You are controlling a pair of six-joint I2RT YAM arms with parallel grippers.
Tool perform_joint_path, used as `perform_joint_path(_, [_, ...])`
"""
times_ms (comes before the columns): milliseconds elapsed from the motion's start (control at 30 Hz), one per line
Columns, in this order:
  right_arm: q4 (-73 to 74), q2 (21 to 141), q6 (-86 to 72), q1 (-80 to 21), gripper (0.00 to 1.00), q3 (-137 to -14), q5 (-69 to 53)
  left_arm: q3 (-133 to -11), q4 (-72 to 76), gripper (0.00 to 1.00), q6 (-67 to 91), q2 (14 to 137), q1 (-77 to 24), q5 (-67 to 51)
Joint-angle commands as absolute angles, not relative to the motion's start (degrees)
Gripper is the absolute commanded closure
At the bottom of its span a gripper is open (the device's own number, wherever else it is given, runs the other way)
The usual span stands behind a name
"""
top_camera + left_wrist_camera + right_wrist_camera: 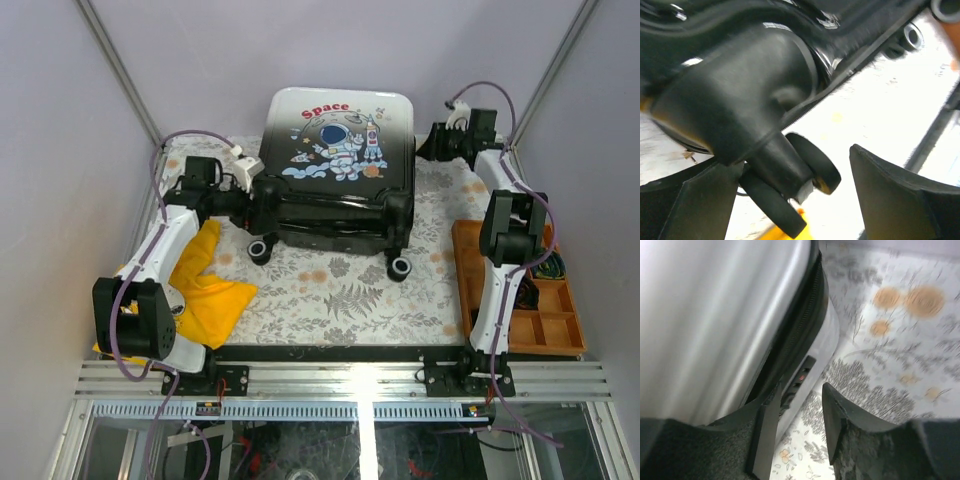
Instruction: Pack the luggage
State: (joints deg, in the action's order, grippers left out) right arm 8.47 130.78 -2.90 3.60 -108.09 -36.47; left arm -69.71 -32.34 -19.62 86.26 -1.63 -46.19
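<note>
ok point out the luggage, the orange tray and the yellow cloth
luggage [340,130]: top external view, on the printed lid.
orange tray [556,330]: top external view, on a bare near compartment.
yellow cloth [215,297]: top external view, on its near flat part.

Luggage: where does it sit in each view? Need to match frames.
Top external: luggage at table's far centre, astronaut print up.
Left wrist: black corner upper left, wheel lower centre.
Right wrist: white shell with zip seam fills the left.
Shared landmark: floral tablecloth, washed out in left wrist.
</note>
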Motion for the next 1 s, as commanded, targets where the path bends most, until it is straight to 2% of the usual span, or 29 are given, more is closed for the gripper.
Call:
perform_joint_path(0, [10.4,127.4,0.0,5.4,0.52,-114.1,-39.7,-64.1,-24.5,0.17,-8.3,81.7,-8.4,-53.5])
perform_joint_path(100, [18.2,123.5,2.6,9.5,0.43,-115.3,-38.6,-63.3,-21.3,0.14,-6.7,78.6,-7.4,-52.1])
perform_joint_path(167, [24.9,119.9,5.0,11.7,0.27,-115.6,-37.5,-62.9,-19.8,0.11,-6.6,76.8,-5.8,-51.9])
perform_joint_path(233, [33.0,115.6,9.2,12.8,0.17,-116.0,-37.3,-63.1,-19.0,0.07,-6.7,76.1,-4.0,-51.8])
perform_joint_path(400, [49.7,104.2,12.8,12.6,0.07,-107.6,-38.3,-64.4,-18.0,0.0,-5.9,76.2,1.8,-50.7])
perform_joint_path(633, [52.2,87.8,12.1,5.2,0.05,-86.7,-35.7,-60.5,-13.5,0.0,-5.1,71.0,5.8,-46.5])
perform_joint_path(833, [49.2,82.4,7.0,-1.8,0.09,-75.9,-32.7,-58.2,-15.2,0.0,-8.4,68.4,6.0,-42.9])
perform_joint_path(967, [42.5,80.7,3.2,-5.7,0.07,-71.9,-29.9,-54.1,-14.0,0.0,-9.5,65.9,5.9,-39.9])
